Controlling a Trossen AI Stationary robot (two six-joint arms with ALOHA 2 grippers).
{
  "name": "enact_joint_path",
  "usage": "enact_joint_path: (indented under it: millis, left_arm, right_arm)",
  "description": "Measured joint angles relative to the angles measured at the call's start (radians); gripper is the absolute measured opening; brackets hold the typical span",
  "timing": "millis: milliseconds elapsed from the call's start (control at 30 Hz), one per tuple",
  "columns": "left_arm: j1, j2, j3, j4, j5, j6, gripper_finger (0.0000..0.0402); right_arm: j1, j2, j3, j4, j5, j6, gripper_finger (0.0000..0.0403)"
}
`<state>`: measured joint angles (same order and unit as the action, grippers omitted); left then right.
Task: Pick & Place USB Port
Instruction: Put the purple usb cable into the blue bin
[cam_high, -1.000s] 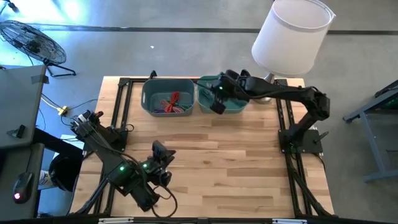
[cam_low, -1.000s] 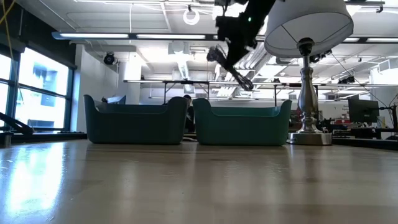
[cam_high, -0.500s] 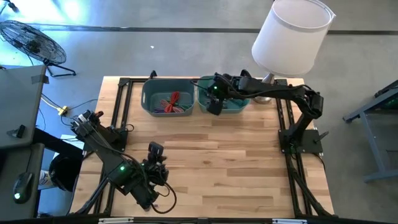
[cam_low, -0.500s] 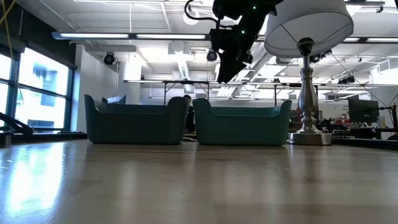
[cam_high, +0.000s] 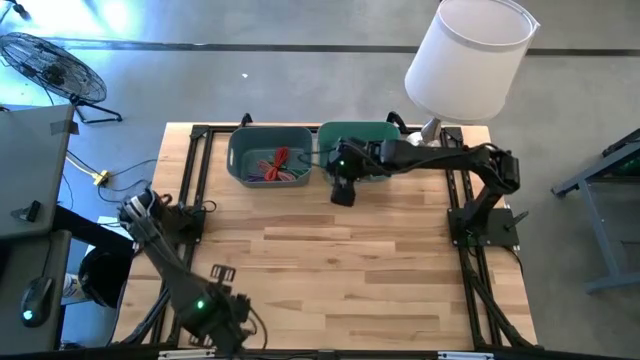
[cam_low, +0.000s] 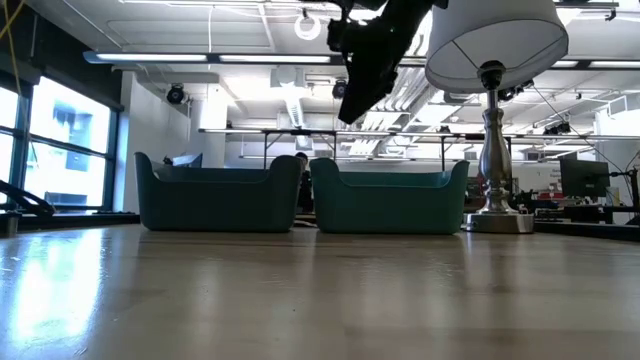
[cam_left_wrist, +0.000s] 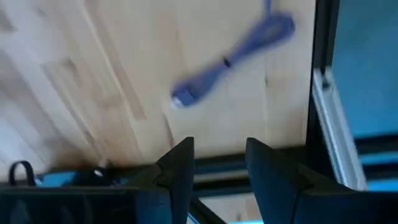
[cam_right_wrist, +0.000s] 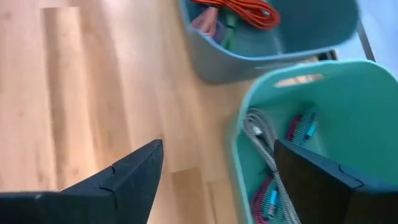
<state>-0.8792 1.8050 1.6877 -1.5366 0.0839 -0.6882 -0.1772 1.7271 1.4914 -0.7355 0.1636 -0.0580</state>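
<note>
Raised right gripper (cam_high: 343, 188), fingers apart and empty, moving away from teal bin (cam_high: 385, 135) after cable release | left gripper (cam_left_wrist: 217, 180) apart, moving above table by its near edge

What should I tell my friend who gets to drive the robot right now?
Right gripper: open and empty, above the table just in front of the teal bin.
Left gripper: open and empty, by the table's near left corner, with a blue USB cable on the wood ahead of it.
Teal bin: holds several cables. Grey-blue bin: holds red and orange cables.
Done: nothing is in either gripper now.
Left: probably picking up the blue cable and putting it in a bin.
</note>
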Motion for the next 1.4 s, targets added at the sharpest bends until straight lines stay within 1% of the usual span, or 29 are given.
enact_joint_path:
  millis: [67,167,300,433,567,700,767,867,967,1100,1233,1333,1400]
  left_arm:
    - [-0.031,0.019,-0.016,-0.001,0.038,0.008,0.0140]
    - [-0.068,0.057,-0.039,0.016,0.050,0.063,0.0140]
    - [-0.108,0.110,-0.061,0.033,0.039,0.197,0.0140]
    - [-0.113,0.154,-0.090,0.117,0.030,0.283,0.0140]
    - [-0.109,0.181,-0.113,0.203,-0.045,0.372,0.0140]
    - [-0.109,0.202,-0.146,0.251,-0.131,0.448,0.0140]
    - [-0.109,0.212,-0.170,0.260,-0.133,0.456,0.0140]
    - [-0.109,0.226,-0.209,0.274,-0.086,0.456,0.0140]
    - [-0.109,0.228,-0.259,0.344,-0.060,0.456,0.0140]
    - [-0.109,0.221,-0.300,0.409,-0.074,0.470,0.0140]
    - [-0.109,0.221,-0.319,0.429,-0.125,0.481,0.0138]
    - [-0.109,0.222,-0.331,0.440,-0.141,0.503,0.0119]
    - [-0.097,0.222,-0.346,0.459,-0.142,0.502,0.0091]
  right_arm:
    - [0.029,0.000,0.000,0.000,0.000,-0.001,0.0296]
    - [0.073,0.000,0.000,0.000,0.000,0.003,0.0296]
    - [0.127,0.000,0.000,0.000,0.021,0.011,0.0295]
    - [0.173,0.000,0.000,0.000,0.028,0.030,0.0295]
    - [0.211,0.000,0.000,0.000,0.028,0.059,0.0295]
    - [0.252,0.000,0.000,0.000,0.028,0.094,0.0295]
    - [0.271,0.000,0.000,0.000,0.028,0.110,0.0295]
    - [0.299,0.000,0.000,0.000,0.031,0.137,0.0296]
    - [0.324,0.000,0.000,0.000,0.041,0.150,0.0295]
    - [0.355,0.000,0.000,0.000,0.047,0.156,0.0296]
    - [0.385,0.000,0.000,-0.001,0.047,0.186,0.0296]
    - [0.409,0.000,0.000,-0.001,0.036,0.196,0.0296]
    - [0.430,0.000,0.000,-0.001,0.035,0.211,0.0296]
